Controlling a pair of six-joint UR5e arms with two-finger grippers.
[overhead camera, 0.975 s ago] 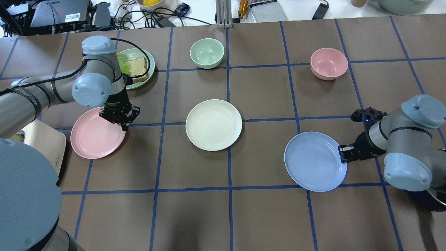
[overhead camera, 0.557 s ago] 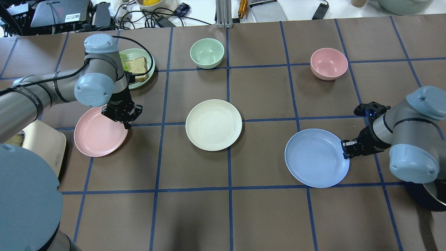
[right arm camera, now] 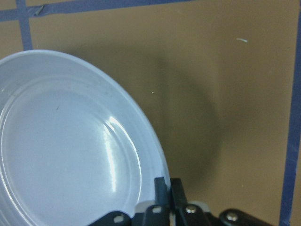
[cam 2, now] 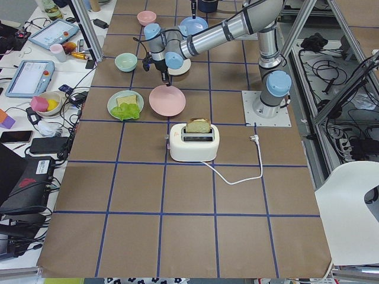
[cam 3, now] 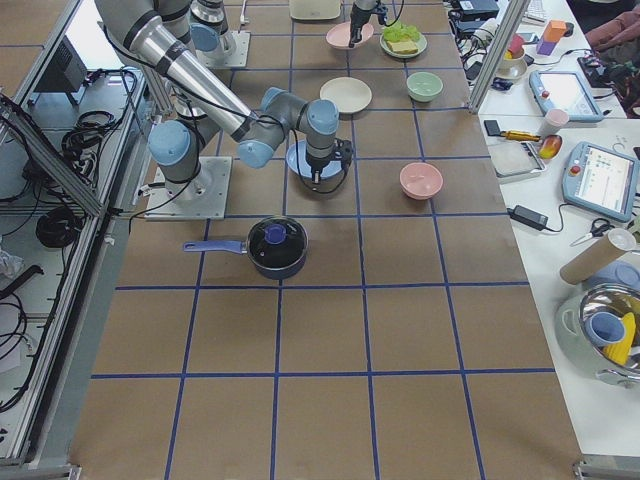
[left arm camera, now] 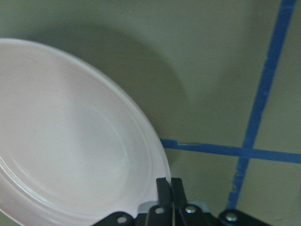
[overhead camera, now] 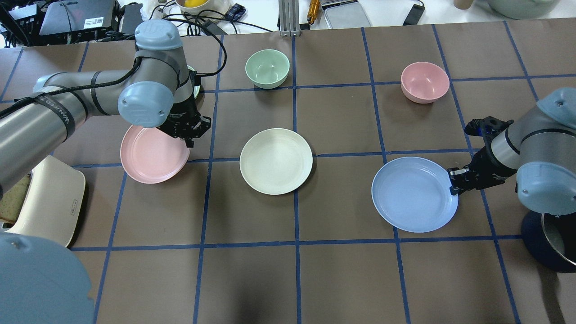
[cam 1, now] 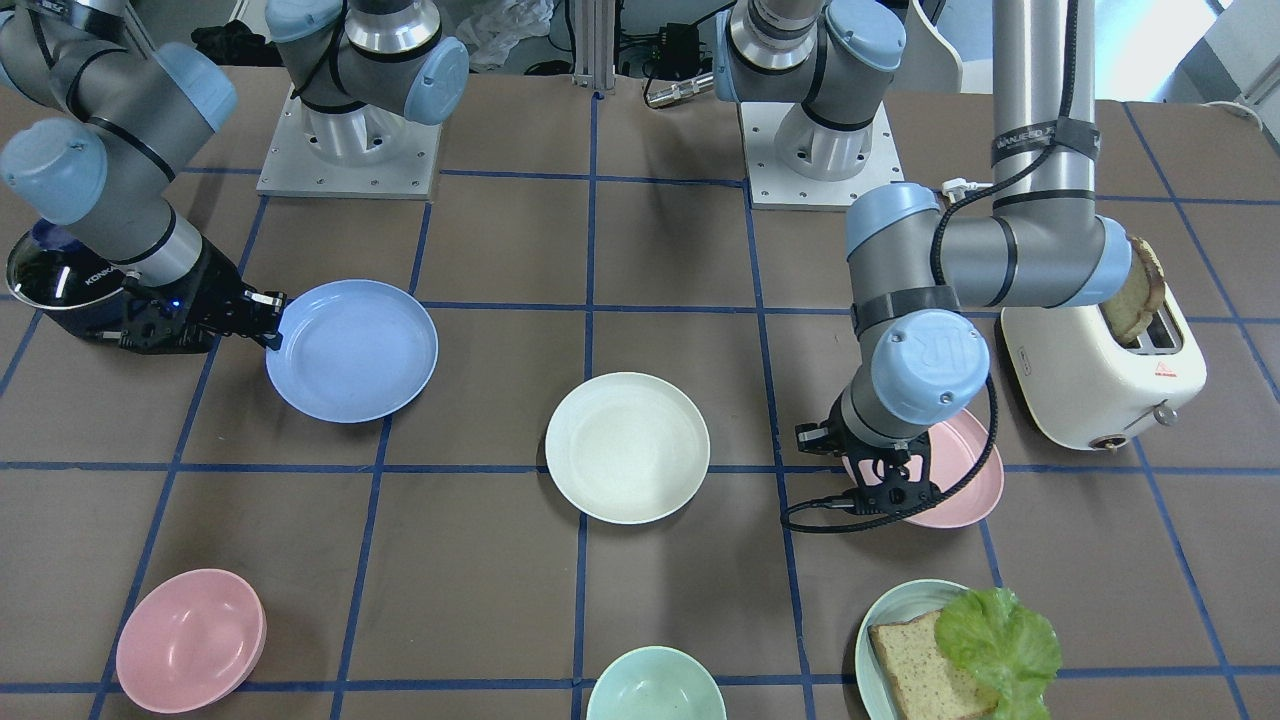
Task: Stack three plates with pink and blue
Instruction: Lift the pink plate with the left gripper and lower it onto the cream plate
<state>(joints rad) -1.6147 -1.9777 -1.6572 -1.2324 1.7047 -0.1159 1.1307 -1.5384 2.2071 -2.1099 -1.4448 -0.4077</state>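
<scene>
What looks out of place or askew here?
Nothing spilled or damaged. Only the pink plate, pinched at its rim by the left gripper, and the blue plate, in the right gripper, hang above the table, shadows beneath. The cream plate lies flat.

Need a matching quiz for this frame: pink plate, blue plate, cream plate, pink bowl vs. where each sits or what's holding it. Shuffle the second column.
Column 1
1. pink plate
2. blue plate
3. cream plate
4. pink bowl

Column 2
A. lying free, midway between the other two plates
B. rim pinched by the right gripper
C. far side, on the robot's right, untouched
D. rim pinched by the left gripper

Pairs: 1-D, 2-B, 3-A, 4-C
</scene>
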